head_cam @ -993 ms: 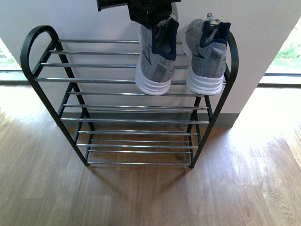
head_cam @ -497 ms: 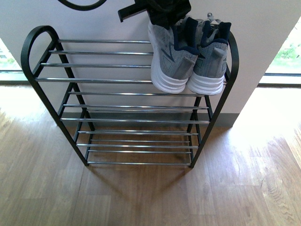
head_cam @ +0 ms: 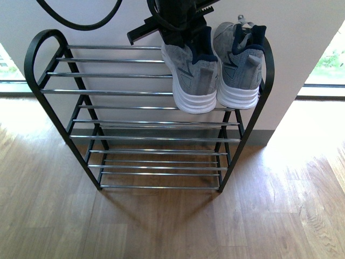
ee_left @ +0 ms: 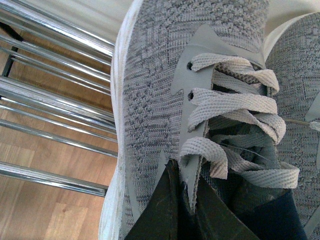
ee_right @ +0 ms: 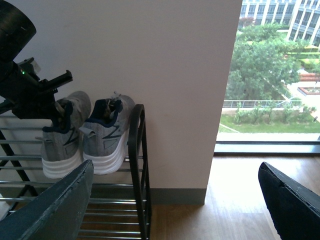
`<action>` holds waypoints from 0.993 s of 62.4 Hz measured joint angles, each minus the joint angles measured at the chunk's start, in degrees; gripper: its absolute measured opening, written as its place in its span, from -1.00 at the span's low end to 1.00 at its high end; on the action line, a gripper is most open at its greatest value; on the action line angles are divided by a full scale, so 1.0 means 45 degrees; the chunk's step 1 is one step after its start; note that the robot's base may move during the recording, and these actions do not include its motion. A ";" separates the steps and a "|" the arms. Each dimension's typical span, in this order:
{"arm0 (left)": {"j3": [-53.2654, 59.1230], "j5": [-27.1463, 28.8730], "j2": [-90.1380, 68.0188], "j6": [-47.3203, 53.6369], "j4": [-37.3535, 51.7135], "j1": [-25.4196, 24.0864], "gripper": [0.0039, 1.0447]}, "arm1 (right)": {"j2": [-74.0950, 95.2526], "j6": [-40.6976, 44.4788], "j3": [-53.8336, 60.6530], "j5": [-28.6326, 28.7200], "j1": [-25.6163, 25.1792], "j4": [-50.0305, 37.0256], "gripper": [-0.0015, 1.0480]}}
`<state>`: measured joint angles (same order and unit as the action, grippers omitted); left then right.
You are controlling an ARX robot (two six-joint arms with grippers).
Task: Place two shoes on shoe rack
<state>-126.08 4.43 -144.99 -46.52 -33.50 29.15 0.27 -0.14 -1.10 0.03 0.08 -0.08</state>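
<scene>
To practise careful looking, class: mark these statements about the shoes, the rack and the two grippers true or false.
1. The left shoe and the right shoe are at the top tier of the shoe rack. True.
2. Both are at the rack's left end. False: they are at its right end.
3. The left gripper grips the left shoe by its tongue. True.
4. The right gripper holds the right shoe. False: it is open, holds nothing and is away from the rack.
5. A shoe lies on the bottom tier. False: none shows there.
</scene>
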 joint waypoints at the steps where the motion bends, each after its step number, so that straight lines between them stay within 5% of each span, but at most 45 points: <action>1: -0.0024 0.0005 -0.0005 0.0121 0.0000 0.0005 -0.98 | 0.0000 0.0000 0.0000 0.0000 0.0000 0.0000 0.82; 23: -0.0772 -0.0233 -0.0141 0.1515 -0.0515 0.0165 -0.98 | 0.0000 0.0000 0.0000 0.0000 0.0000 0.0000 0.82; 56: 0.2375 -0.0641 0.2244 0.2356 0.2064 -0.0296 0.80 | 0.0000 0.0000 0.0000 0.0000 0.0000 -0.0005 0.82; 62: 0.4099 0.0214 0.3905 0.2511 0.3288 -0.0661 0.81 | 0.0000 0.0000 0.0000 0.0000 0.0000 0.0000 0.82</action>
<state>-107.63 5.39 -127.42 -35.22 -18.70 26.17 0.27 -0.14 -1.10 0.03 0.08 -0.08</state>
